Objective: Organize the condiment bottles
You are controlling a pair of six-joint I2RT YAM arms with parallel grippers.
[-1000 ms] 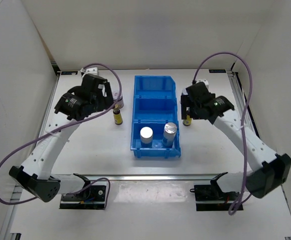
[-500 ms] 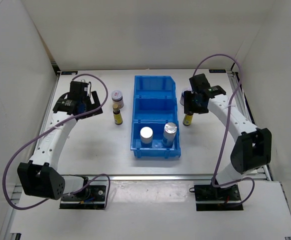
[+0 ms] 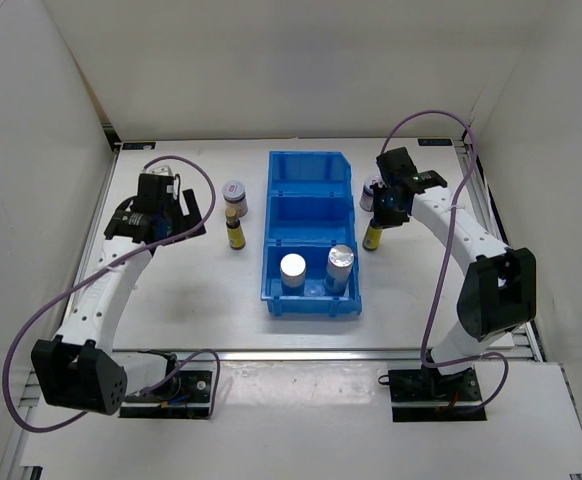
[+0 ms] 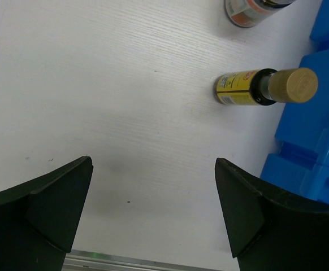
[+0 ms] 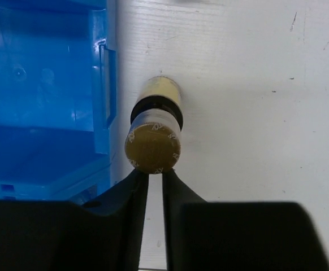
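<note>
In the nearest compartment of the blue bin [image 3: 310,160] stand two silver-topped cylinders [image 3: 293,268] [image 3: 341,261]. Left of the bin, a squat jar [image 3: 235,192] [image 4: 249,10] and an amber bottle [image 3: 235,233] [image 4: 249,89] stand on the table. My left gripper [image 3: 193,208] [image 4: 153,164] hangs open over bare table, left of that bottle. Right of the bin stand a second jar [image 3: 369,190], partly hidden, and a second amber bottle [image 3: 373,237] [image 5: 153,147]. My right gripper [image 3: 383,212] [image 5: 155,172] is nearly shut, with a thin slit. Its tips end at the bottle's tan cap; I cannot tell whether they touch it.
The bin's middle and far compartments show nothing inside. White walls close in the table on the left, right and back. A metal rail [image 3: 311,352] runs along the near edge by the arm bases. Purple cables loop above both arms.
My right gripper's fingers have closed from wide open to a slit, and the gripper came down lower to the right of the bin. The left arm drew back leftwards from the left bottle.
</note>
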